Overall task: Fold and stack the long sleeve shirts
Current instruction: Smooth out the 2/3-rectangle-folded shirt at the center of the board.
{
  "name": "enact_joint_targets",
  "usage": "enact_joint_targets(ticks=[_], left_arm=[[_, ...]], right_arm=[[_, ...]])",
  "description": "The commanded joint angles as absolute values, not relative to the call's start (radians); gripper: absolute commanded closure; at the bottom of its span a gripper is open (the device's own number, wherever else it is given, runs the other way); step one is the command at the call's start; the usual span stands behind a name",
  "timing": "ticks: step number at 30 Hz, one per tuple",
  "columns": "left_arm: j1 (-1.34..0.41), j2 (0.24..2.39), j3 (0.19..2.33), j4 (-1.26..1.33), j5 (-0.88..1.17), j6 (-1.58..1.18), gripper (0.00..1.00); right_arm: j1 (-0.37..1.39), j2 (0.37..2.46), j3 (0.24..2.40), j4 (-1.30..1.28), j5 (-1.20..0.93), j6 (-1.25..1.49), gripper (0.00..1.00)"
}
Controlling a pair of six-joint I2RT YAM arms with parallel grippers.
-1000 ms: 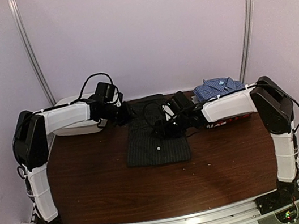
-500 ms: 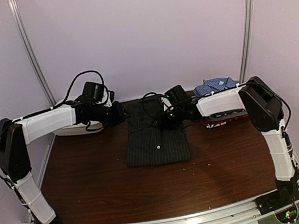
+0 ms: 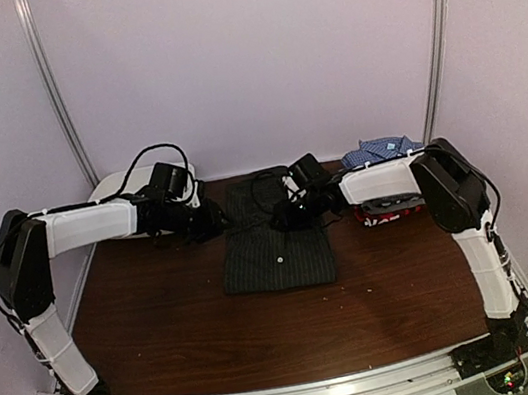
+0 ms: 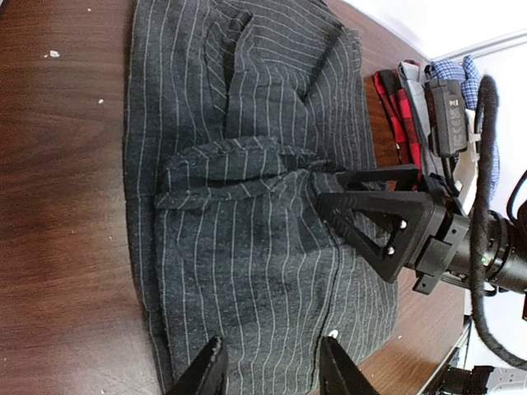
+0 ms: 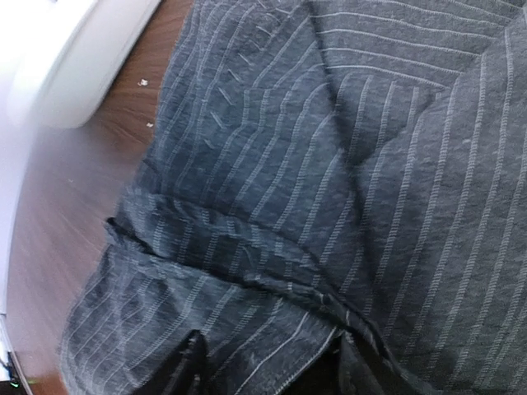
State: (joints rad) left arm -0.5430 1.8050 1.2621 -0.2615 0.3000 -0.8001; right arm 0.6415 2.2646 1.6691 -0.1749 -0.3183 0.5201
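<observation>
Right claw has its two fingers apart, with the tips at a raised fold of the black cloth shirt with thin white stripes. Left claw is apart too, and hangs over the shirt's left side. The shirt lies flat in the middle of the dark brown wooden table, by the far edge. I think a pinch might catch only the top layer. Then the neat fold would pull open. The claws are close and could bump.
</observation>
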Motion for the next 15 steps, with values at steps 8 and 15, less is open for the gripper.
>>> enact_joint_targets(ticks=[8, 15], left_arm=[[-0.619, 1.936, 1.332, -0.145, 0.371, -0.824, 0.61], [-0.668, 2.077, 1.474, -0.125, 0.386, -0.843, 0.61]], right_arm=[[0.618, 2.072, 1.639, -0.302, -0.129, 0.401, 0.38], [0.617, 1.947, 1.443, -0.276, -0.076, 0.427, 0.45]])
